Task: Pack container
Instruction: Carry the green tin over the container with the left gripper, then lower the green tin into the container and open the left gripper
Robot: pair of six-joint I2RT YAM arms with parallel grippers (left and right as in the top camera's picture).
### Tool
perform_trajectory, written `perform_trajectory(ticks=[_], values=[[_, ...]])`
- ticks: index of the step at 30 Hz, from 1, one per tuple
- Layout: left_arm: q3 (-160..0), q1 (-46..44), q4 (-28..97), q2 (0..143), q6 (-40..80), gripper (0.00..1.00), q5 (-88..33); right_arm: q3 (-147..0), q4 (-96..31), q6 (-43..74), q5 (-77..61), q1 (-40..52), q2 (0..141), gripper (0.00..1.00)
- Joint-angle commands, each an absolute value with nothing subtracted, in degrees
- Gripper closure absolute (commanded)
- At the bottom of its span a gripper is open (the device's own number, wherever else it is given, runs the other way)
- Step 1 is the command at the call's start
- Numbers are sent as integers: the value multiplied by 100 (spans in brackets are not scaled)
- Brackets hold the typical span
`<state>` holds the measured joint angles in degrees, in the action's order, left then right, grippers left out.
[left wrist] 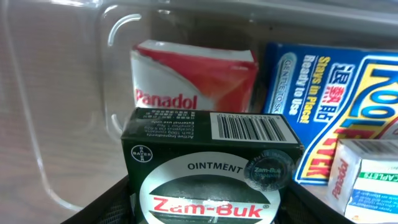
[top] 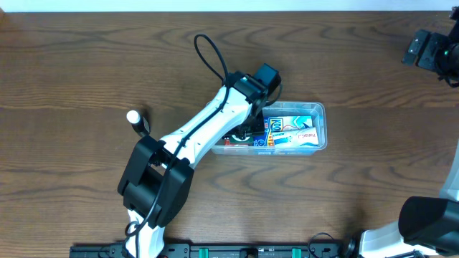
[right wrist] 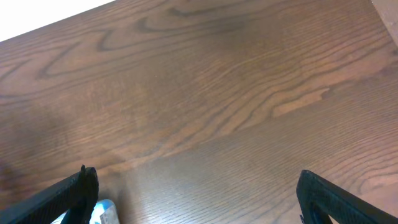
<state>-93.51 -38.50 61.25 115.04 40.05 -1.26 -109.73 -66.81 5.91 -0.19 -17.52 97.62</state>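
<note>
The clear plastic container (top: 321, 109) lies right of the table's middle, and its rounded corner wall (left wrist: 115, 28) shows in the left wrist view. My left gripper (left wrist: 208, 208) reaches down into its left end (top: 247, 132), shut on a dark green Zam-Buk ointment box (left wrist: 208, 155) held between black fingers (left wrist: 102, 205). Inside lie a red and white Panadol box (left wrist: 193, 78), a blue cooling-patch pack (left wrist: 329, 106) and a white box (left wrist: 367, 180). My right gripper (top: 432, 49) (right wrist: 196, 193) hangs open over bare wood at the far right.
A white-tipped black stick (top: 134, 117) stands beside the left arm. A black cable (top: 208, 54) loops up behind the left wrist. A small blue and white thing (right wrist: 102, 211) peeks in beside the right gripper's left finger. Dark wooden table (top: 79, 64) all around.
</note>
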Motion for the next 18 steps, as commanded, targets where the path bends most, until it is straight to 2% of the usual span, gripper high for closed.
perform_trajectory(ticks=[1, 18], values=[[-9323, -3776, 6049, 11498, 3675, 38, -36, -11026, -6689, 661, 19, -1761, 9710, 1], [-9310, -3726, 5968, 11574, 3579, 38, 69, -11026, -6689, 661, 19, -1761, 9710, 1]])
